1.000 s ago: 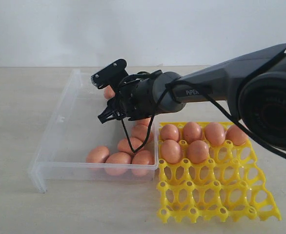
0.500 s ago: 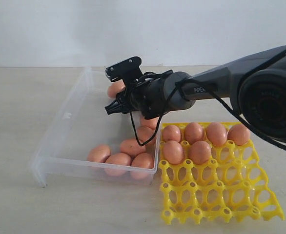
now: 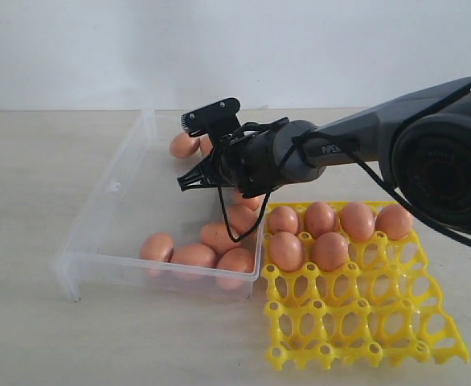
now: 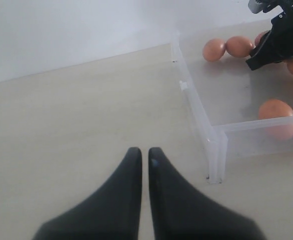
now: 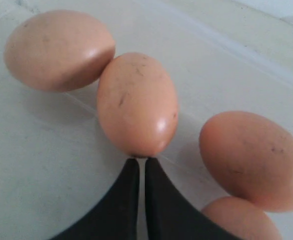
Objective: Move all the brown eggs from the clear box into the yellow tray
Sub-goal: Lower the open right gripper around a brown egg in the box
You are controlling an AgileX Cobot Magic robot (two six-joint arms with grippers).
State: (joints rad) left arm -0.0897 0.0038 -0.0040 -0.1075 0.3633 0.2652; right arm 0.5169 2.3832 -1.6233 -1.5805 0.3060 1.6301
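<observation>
Several brown eggs (image 3: 194, 256) lie in the clear box (image 3: 107, 201), and at least three more eggs (image 3: 184, 145) rest at its far end. Several eggs (image 3: 319, 217) fill the back cells of the yellow tray (image 3: 356, 322), right of the box. My right gripper (image 3: 185, 185) hovers inside the box. In the right wrist view it (image 5: 138, 160) is shut, holding nothing, its tips at the end of one egg (image 5: 136, 102). My left gripper (image 4: 140, 150) is shut and empty over bare table, apart from the box corner (image 4: 216, 150).
The right arm (image 3: 356, 137) reaches across from the right, above the tray's back row. A black cable (image 3: 227, 225) hangs from the wrist over the eggs. The beige table (image 3: 26, 161) spreads left of the box. A white wall stands behind.
My right gripper has moved right, toward the box's far end, and its jaws have closed with nothing between them. The left gripper has stayed shut.
</observation>
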